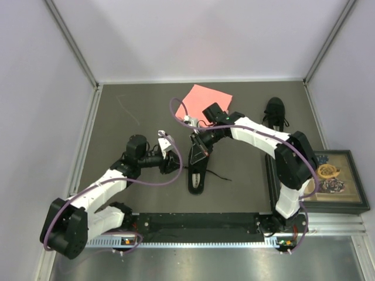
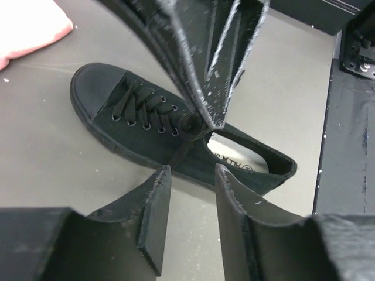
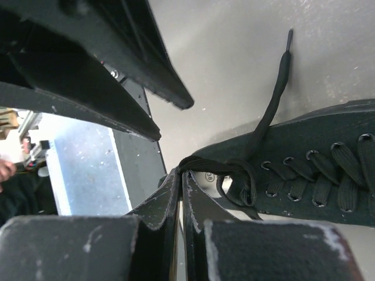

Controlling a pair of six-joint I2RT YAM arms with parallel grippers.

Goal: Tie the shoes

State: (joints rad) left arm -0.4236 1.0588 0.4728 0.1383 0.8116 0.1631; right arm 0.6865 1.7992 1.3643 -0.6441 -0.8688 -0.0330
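One black shoe (image 1: pixel 197 171) lies in the middle of the mat, pale insole showing; it also shows in the left wrist view (image 2: pixel 140 126) and the right wrist view (image 3: pixel 322 170). My right gripper (image 1: pixel 200 150) is shut on a loop of its lace (image 3: pixel 234 170) above the shoe's opening, fingertips pinched together (image 3: pixel 180 173). One loose lace end (image 3: pixel 275 93) trails across the mat. My left gripper (image 1: pixel 174 162) is open and empty beside the shoe's left side, its jaws (image 2: pixel 192 175) pointing at the lace under the right fingers (image 2: pixel 211 88). The second black shoe (image 1: pixel 274 112) lies at the back right.
A pink folded cloth (image 1: pixel 203 100) lies behind the middle shoe, also in the left wrist view (image 2: pixel 29 29). A dark framed tray (image 1: pixel 335 178) with small coloured items sits at the right edge. Metal rails border the mat.
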